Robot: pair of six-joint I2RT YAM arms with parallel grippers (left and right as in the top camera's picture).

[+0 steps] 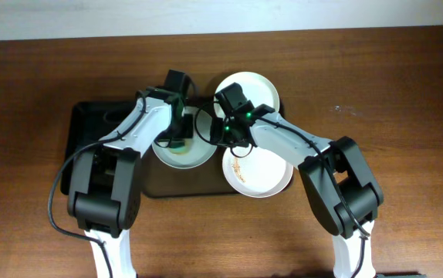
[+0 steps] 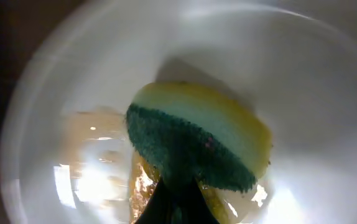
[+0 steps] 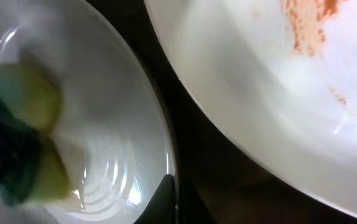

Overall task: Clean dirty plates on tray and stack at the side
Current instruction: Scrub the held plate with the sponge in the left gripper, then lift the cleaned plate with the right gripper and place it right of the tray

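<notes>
**Item 1, tray** [image 1: 177, 185]. Dark brown with a low rim, it lies under both arms at mid-table. It is mostly covered, so treat it as a fixed base rather than something to lift.

**Item 2, plates, three, white, shallow.**
- (a) The near-left plate [image 1: 197, 157] sits on the tray under the left arm. It is being scrubbed, and its face [image 2: 303, 74] is wet and glossy with a brownish film.
- (b) The near-right plate [image 1: 266, 176] overhangs the tray's right edge. Orange smears show on its face [image 3: 303, 37], so it is not yet cleaned.
- (c) The far plate [image 1: 258, 86] lies by the tray's far right corner. You cannot tell whether it rests on the tray.

Handling, as a judgement: they are probably stiff, light and slick, especially when wet. The face offers no hold, so pinch the raised rim and keep the plate level. Expect it to skate under sideways scrubbing unless you steady it.

**Item 3, sponge** [image 2: 197, 137]. It has a yellow foam body and a green scouring pad, and it presses on plate (a). It is soft and gives under pressure.

**Item 4, left gripper** [image 2: 173, 202]. It is clamped on the sponge's green side, over plate (a).

**Item 5, right gripper** [image 3: 166, 198]. Two dark fingertips show at the rim of plate (a), one on each side of it. It is pinching the rim.
</notes>
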